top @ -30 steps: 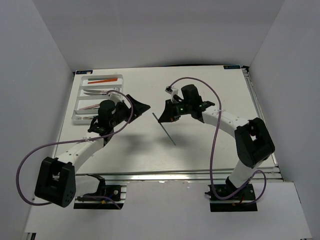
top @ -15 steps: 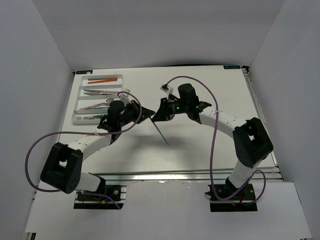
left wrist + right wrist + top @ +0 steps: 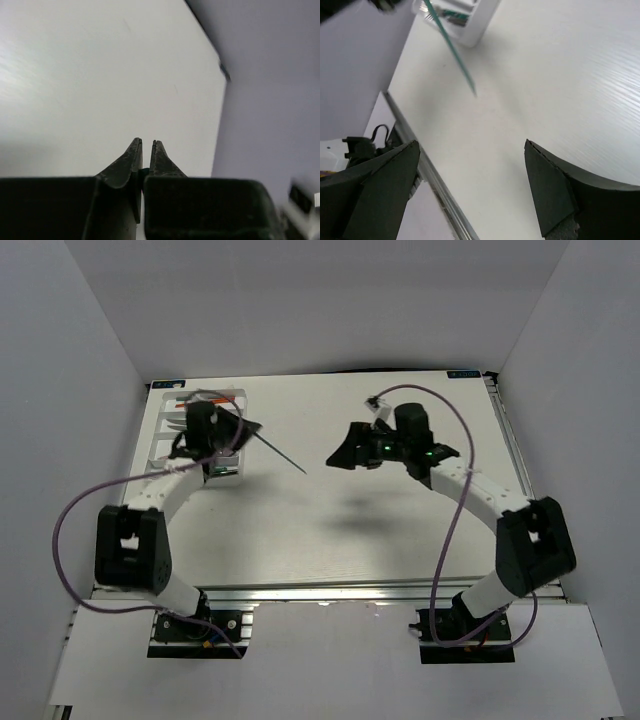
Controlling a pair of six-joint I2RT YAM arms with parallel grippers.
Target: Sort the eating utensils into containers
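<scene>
Clamping green chopstick (image 3: 281, 454), left claw (image 3: 249, 430) aloft

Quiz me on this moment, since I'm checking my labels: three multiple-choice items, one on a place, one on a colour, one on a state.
1. The white cutlery tray sits at the table's:
A) far left
B) far right
C) near middle
2. The chopstick in the left gripper is:
A) red
B) yellow
C) green
3. The right gripper is:
A) shut on a fork
B) open, empty
C) shut, empty

Answers:
1 A, the top view shows it at the far left.
2 C, the right wrist view shows it green.
3 B, its fingers stand wide apart with nothing between.
</scene>
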